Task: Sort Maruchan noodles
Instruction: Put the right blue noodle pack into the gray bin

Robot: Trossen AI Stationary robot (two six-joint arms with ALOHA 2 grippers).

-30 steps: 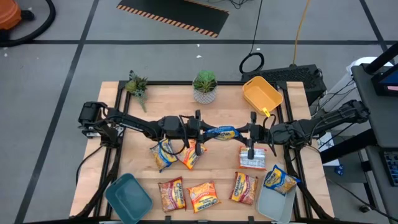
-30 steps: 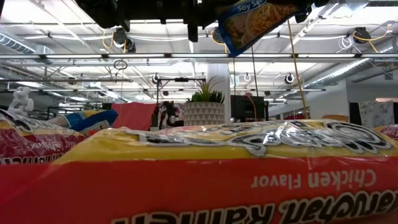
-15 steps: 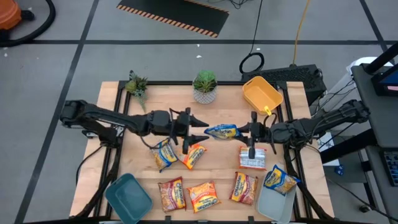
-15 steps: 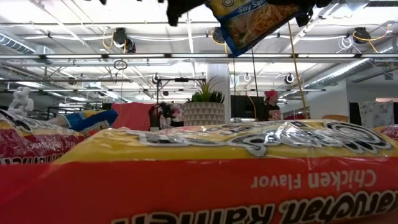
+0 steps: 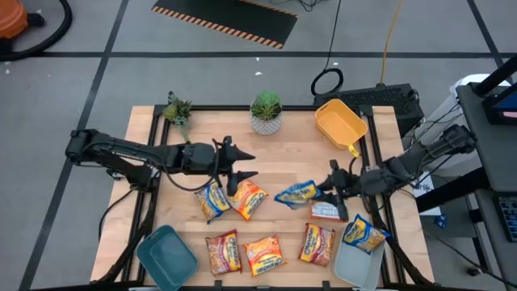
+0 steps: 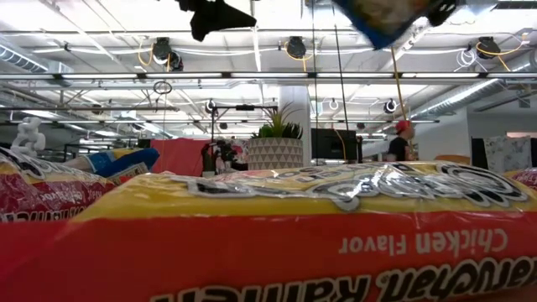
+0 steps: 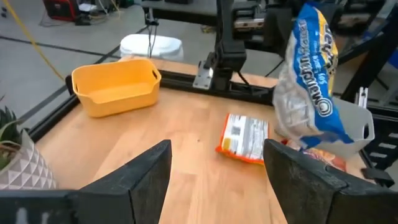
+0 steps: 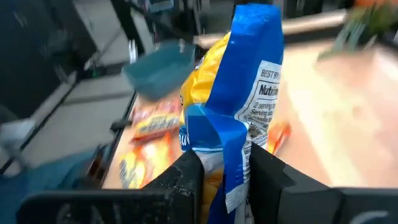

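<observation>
Risk: the blue-and-yellow packet (image 5: 296, 193) hangs by one end from the right gripper (image 5: 331, 187), right of centre in the high view. I judge the crinkly film could slide out of so narrow a pinch, dropping the packet onto the bare wood or the red packet (image 5: 327, 209) just below it.
Right gripper: fingers pressed onto the packet's end; in the right wrist view (image 8: 239, 112) it stands up between them.
Left gripper: (image 5: 241, 164) left of centre in the high view, fingers spread wide, holding nothing; the left wrist view shows the table and the red packet beyond them.
Destination: the pale bin (image 5: 357, 260) at lower right already holds one blue-and-yellow packet (image 5: 363, 233). I judge that is where this one goes; a poorly aimed release could catch the rim.
Others: two packets (image 5: 230, 200) lie close under the left gripper and three (image 5: 265, 252) sit along the lower edge; the yellow bin (image 5: 339, 123) and teal bin (image 5: 166, 255) look empty.
Change: a second ago both grippers met on the packet at mid-table. Now the left has let go and drawn back toward the left, and the right has carried the packet lower and rightward.
</observation>
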